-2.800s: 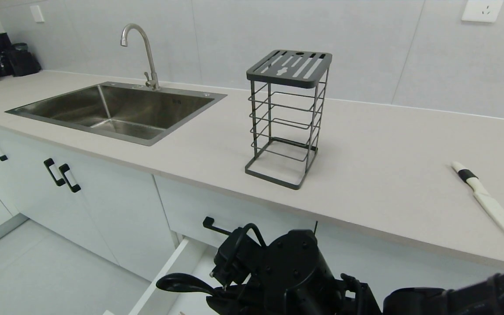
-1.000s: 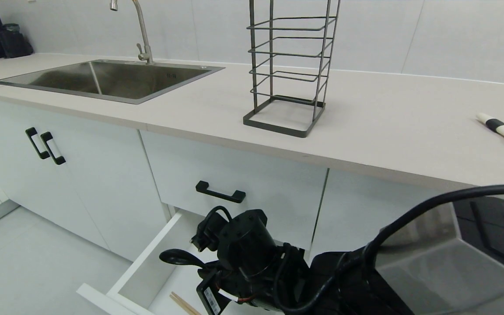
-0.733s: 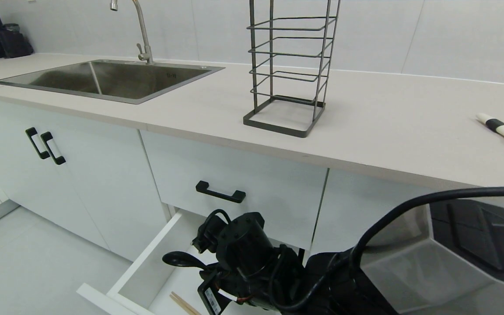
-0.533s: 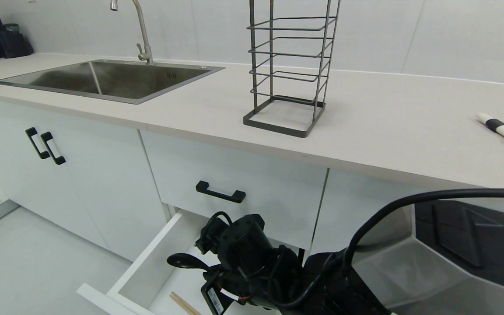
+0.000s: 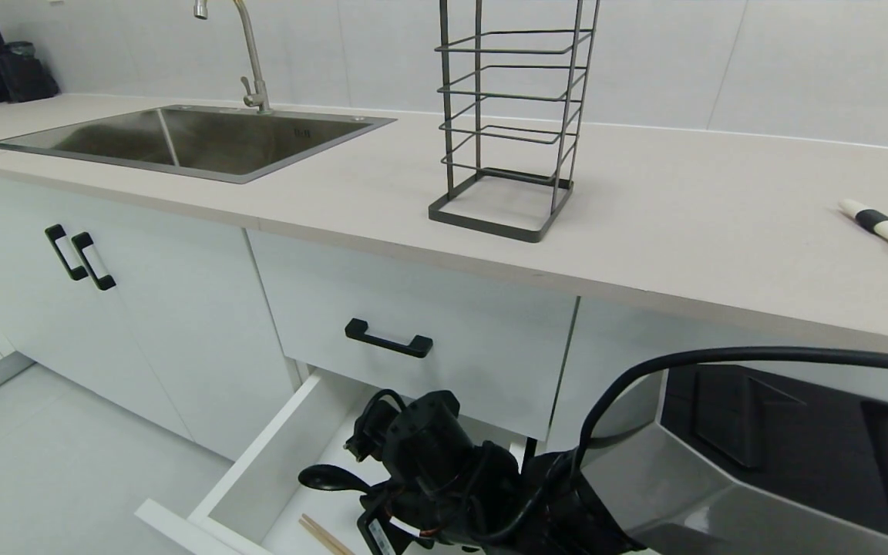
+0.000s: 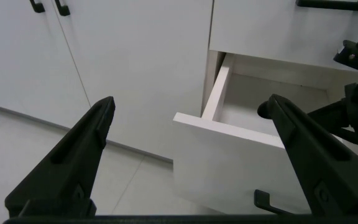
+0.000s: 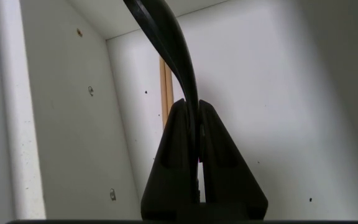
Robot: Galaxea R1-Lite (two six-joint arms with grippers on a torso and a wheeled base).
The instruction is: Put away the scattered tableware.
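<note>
While the sink (image 5: 182,142) occupies the left end of the countertop (image 5: 683,223), the left gripper (image 6: 191,102) hangs empty with its jaws spread wide, facing the pulled-out drawer (image 5: 251,474). Over the drawer interior, the right gripper (image 7: 191,115) is clamped on the handle of a black spoon (image 5: 327,478). Wooden chopsticks (image 5: 321,534) lie on the drawer floor below. Further right, a wire rack (image 5: 502,131) stands on the countertop. A white knife (image 5: 887,231) lies near the right edge.

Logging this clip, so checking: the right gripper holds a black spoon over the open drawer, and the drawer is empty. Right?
Not quite: the drawer is not empty. The right wrist view shows wooden chopsticks lying on its floor. The rest stands: the right gripper is shut on the black spoon over the open drawer.
</note>
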